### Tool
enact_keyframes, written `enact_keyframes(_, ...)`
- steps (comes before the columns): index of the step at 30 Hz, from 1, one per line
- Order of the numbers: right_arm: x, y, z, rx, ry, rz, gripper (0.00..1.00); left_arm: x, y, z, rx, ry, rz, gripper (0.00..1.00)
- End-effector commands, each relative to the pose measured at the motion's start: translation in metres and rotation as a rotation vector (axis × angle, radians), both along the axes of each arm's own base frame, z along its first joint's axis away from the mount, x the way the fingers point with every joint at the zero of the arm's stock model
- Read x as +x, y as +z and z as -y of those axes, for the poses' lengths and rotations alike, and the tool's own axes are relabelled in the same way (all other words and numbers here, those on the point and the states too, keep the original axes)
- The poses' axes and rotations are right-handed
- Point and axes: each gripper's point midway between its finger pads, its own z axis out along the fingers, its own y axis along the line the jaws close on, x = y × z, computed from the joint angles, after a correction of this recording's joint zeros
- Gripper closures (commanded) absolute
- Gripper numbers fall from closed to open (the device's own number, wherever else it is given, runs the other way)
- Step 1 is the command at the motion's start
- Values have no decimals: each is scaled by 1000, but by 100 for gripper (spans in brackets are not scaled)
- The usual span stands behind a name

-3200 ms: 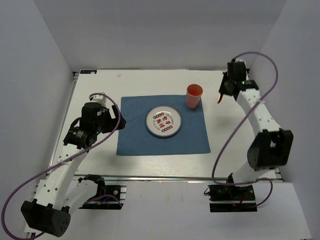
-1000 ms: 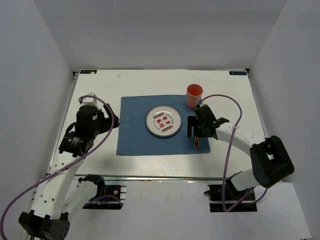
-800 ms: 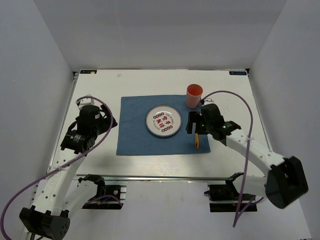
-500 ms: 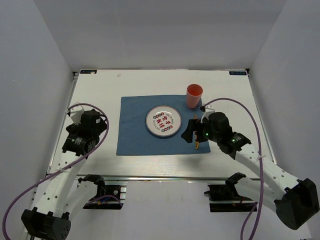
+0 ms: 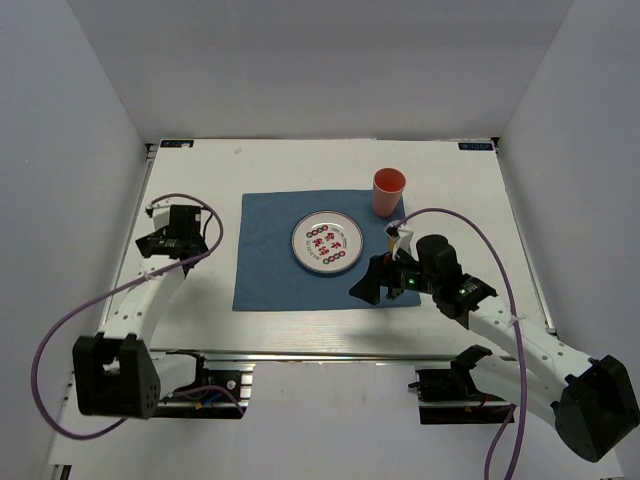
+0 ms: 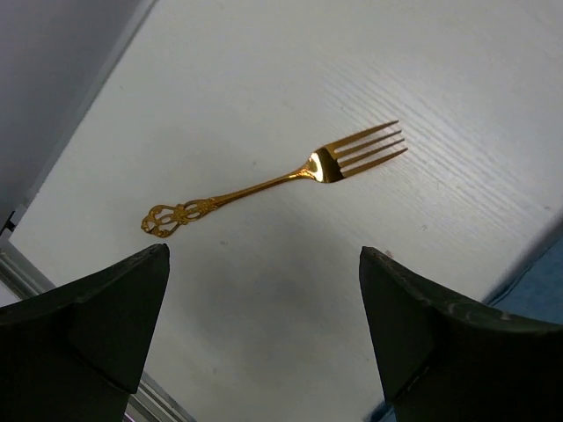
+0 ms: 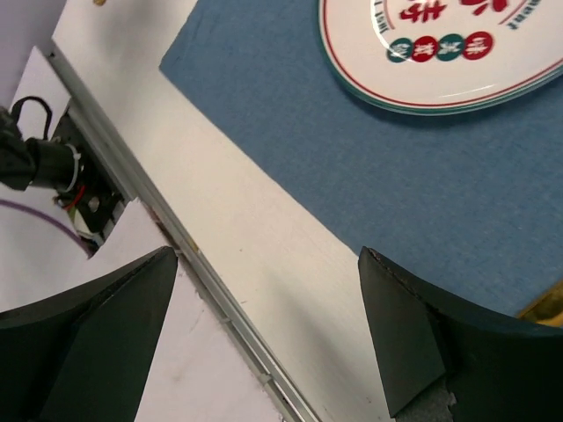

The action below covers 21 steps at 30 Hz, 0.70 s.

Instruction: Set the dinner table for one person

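Left gripper (image 6: pixel 262 264) is held wide open above the gold fork (image 6: pixel 273 182), which lies on the dinner table (image 6: pixel 220 70) near the blue placemat (image 6: pixel 544 283); the slim handle is best straddled squarely before closing

Your right gripper (image 5: pixel 362 288) swung from the far right corner to the near right of the placemat (image 5: pixel 270 262); your left gripper (image 6: pixel 264 255) drew back left, over a fork (image 6: pixel 273 183).

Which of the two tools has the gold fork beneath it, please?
The left tool, open above the fork on the white dinner table; the right tool faces the blue placemat and plate.
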Motion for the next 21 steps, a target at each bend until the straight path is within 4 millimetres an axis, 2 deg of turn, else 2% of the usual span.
enact_keyframes(1,-7,16,-13,77,91,55,11,22,-10,12,-65,-119,-47,2)
enact_keyframes(3,-11,14,-14,82,114,45,11,28,-24,11,-62,-161,-119,2)
enact_keyframes(8,-18,13,-17,99,155,27,11,26,-46,-14,-51,-120,-252,2)
enact_keyframes(10,-20,13,-19,106,167,19,11,30,-55,-11,-84,-168,-264,2)
enact_keyframes(15,-21,13,-19,117,166,21,11,27,-86,-21,-92,-220,-377,3)
enact_keyframes(18,-20,11,-18,109,156,20,11,25,-102,-12,-158,-331,-396,6)
enact_keyframes(19,-20,10,-18,107,156,20,11,27,-103,-5,-171,-398,-394,7)
enact_keyframes(21,-20,9,-18,104,155,18,11,26,-102,-8,-183,-410,-393,7)
